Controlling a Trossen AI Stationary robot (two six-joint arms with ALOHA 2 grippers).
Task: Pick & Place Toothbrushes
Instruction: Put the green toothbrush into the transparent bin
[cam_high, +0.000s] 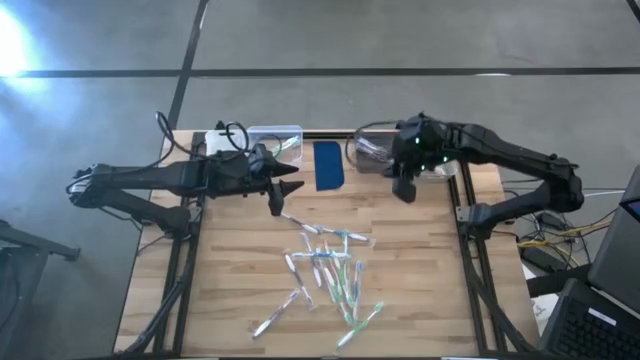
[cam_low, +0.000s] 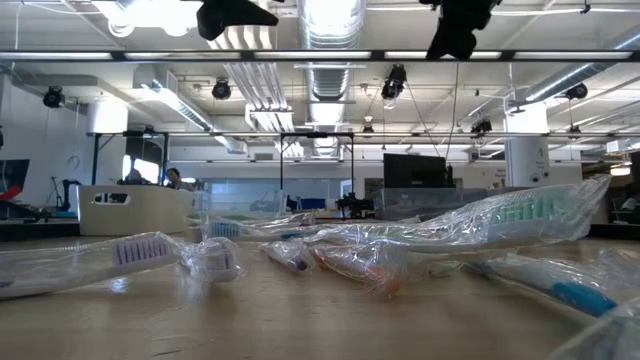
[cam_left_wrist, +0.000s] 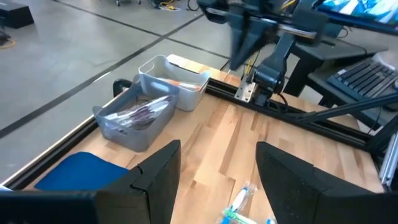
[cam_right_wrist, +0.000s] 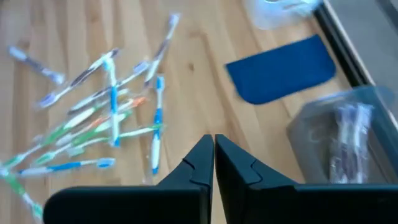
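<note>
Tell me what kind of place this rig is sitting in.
Probably an open lab or workshop hall. The low view shows exposed ceiling ducts with strip lights and a monitor on benches behind; the high view shows a bare concrete floor around the wooden table.

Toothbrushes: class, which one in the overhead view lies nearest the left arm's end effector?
The wrapped toothbrush at the pile's upper left tip, angled toward the left end effector; the other toothbrushes lie farther down the table.

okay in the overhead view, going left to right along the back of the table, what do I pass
Left pincer → blue pad → clear bin → right pincer.
</note>
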